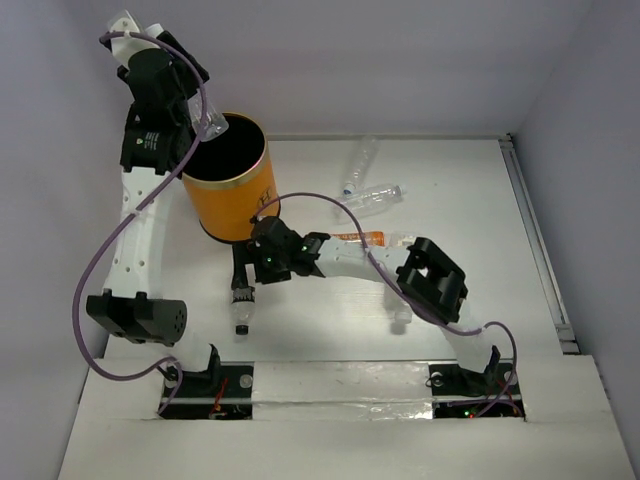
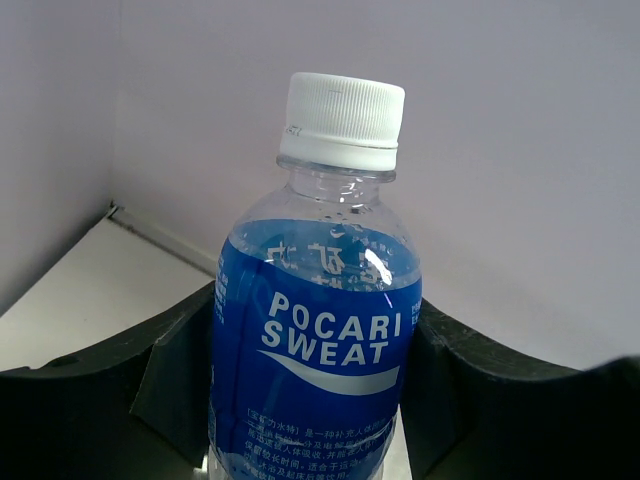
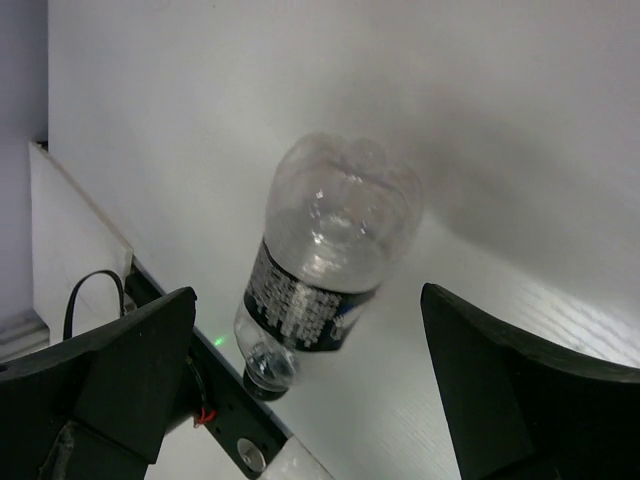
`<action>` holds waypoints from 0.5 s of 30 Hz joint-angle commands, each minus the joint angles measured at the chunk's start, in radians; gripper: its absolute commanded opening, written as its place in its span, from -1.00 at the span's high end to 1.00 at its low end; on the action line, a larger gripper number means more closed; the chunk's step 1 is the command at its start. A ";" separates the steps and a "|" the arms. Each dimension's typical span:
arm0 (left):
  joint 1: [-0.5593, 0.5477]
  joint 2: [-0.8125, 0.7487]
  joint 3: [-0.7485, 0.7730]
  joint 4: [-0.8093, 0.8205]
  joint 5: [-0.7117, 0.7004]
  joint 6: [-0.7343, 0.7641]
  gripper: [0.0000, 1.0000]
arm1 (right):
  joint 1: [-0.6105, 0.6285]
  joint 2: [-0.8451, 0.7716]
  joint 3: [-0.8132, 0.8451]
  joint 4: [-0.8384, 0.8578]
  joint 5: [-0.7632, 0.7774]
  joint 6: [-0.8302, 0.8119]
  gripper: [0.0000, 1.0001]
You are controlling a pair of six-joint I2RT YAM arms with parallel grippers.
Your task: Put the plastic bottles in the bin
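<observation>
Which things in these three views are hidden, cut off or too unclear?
- Top view: the bin is black inside; contents cannot be told.
- Top view: the right arm covers much of the orange bottle and nearly all of another bottle under its elbow.
- Left wrist view: the bottom edge cuts off the Pocari Sweat bottle.
- Right wrist view: the black-labelled bottle has print too small to read.

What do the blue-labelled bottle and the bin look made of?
The blue-labelled bottle: clear glossy plastic, see-through at the neck, with a ribbed white cap. The bin: smooth orange wall, matte black inside; plastic or coated card, cannot tell.
</observation>
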 commanded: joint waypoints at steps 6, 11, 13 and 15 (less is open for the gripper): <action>0.006 -0.038 -0.278 0.261 -0.042 0.073 0.17 | 0.002 0.133 0.171 -0.040 -0.019 0.021 -0.98; 0.006 -0.038 -0.359 0.292 -0.040 0.085 -0.25 | 0.002 0.163 0.201 -0.025 -0.026 0.022 -0.87; 0.006 -0.041 -0.391 0.323 -0.029 0.085 -0.70 | 0.002 0.176 0.215 -0.028 -0.030 0.025 -0.83; 0.006 -0.053 -0.398 0.323 -0.012 0.085 -0.78 | 0.002 0.189 0.232 -0.037 -0.035 0.028 -0.78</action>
